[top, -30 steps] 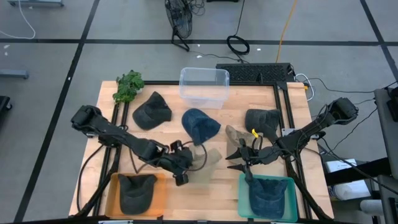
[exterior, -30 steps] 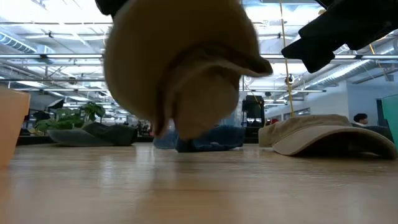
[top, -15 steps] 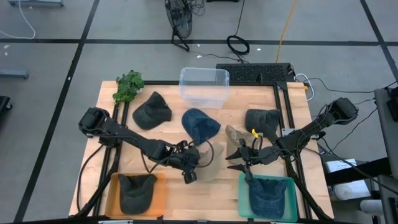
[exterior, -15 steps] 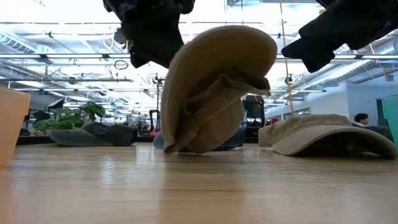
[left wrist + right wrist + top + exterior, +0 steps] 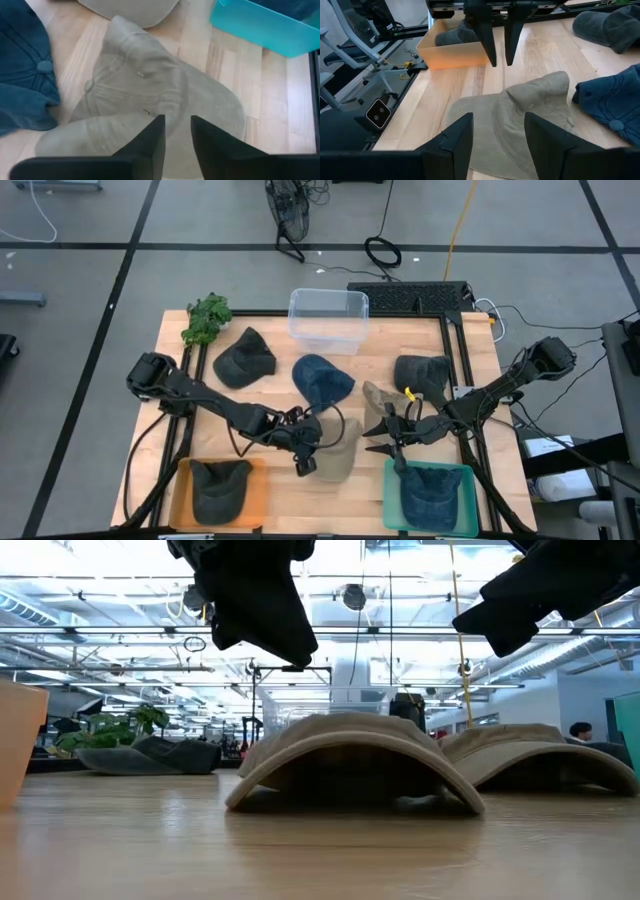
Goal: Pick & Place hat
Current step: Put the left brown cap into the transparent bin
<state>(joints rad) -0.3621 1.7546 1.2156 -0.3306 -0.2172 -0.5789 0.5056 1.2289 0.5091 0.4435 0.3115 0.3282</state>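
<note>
A tan hat (image 5: pixel 338 452) lies flat on the wood table, brim and crown both down (image 5: pixel 355 755). My left gripper (image 5: pixel 308 452) hangs just above its left edge, open and clear of the cloth (image 5: pixel 290 645); the left wrist view looks down past the fingers onto the hat (image 5: pixel 150 95). My right gripper (image 5: pixel 382 438) hovers open to the hat's right, above the table, beside a second tan hat (image 5: pixel 376 398). The right wrist view shows the dropped hat (image 5: pixel 520 120) and the left gripper (image 5: pixel 498 50) over it.
An orange bin (image 5: pixel 180 490) at the near left holds a dark hat; a teal bin (image 5: pixel 392 500) at the near right holds a blue hat. A blue hat (image 5: pixel 322 380), two dark hats (image 5: pixel 245 358) (image 5: pixel 422 372), a clear box (image 5: pixel 328 318) and a plant (image 5: pixel 205 320) lie farther back.
My left gripper carried the tan hat toward the table's right, hanging tilted below it, then let go. The hat dropped and now lies flat on the table under the gripper. The right arm has kept still.
</note>
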